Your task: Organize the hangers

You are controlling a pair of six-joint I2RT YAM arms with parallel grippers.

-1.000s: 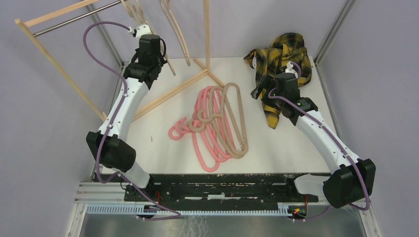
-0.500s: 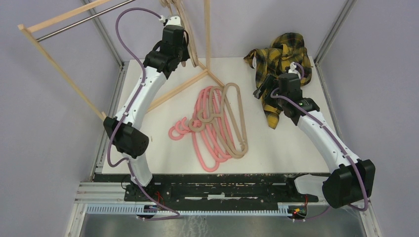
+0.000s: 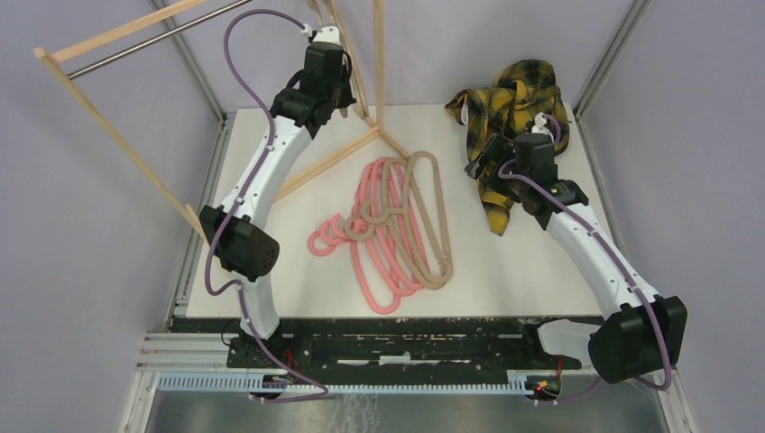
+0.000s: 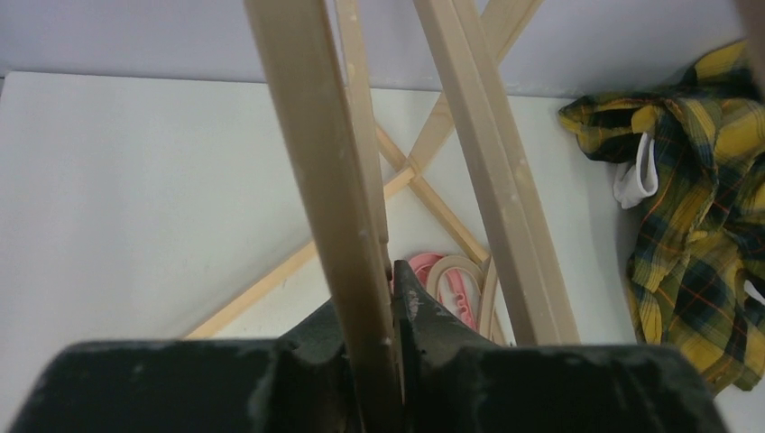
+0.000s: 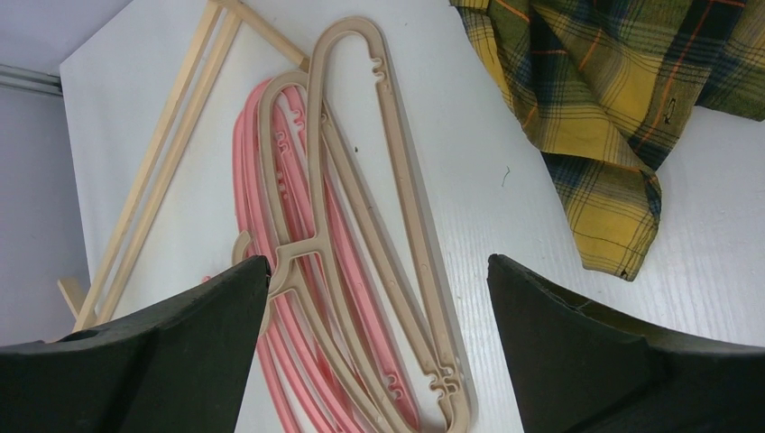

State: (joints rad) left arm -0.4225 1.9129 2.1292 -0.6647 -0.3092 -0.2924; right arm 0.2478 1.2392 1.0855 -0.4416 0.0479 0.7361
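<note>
A pile of pink hangers [image 3: 379, 271] and beige hangers [image 3: 431, 225] lies in the middle of the table, hooks to the left. It also shows in the right wrist view [image 5: 361, 225]. My left gripper [image 3: 338, 97] is raised by the rack's upright and is nearly shut and empty, against a beige hanger [image 4: 316, 135] that runs up out of view. A second beige hanger [image 4: 496, 180] hangs just to its right. My right gripper [image 5: 379, 262] is open and empty. It hovers above the right edge of the pile, beside the shirt.
The wooden rack's metal rail [image 3: 135, 41] crosses the far left. Its upright [image 3: 379, 63] and floor braces [image 3: 325, 167] stand at the back of the table. A yellow plaid shirt [image 3: 514, 108] lies crumpled at the back right.
My left arm has swung right along the rail pushing the beige hanger, up to the rack's upright. My right gripper has shifted slightly to the right and stays open.
</note>
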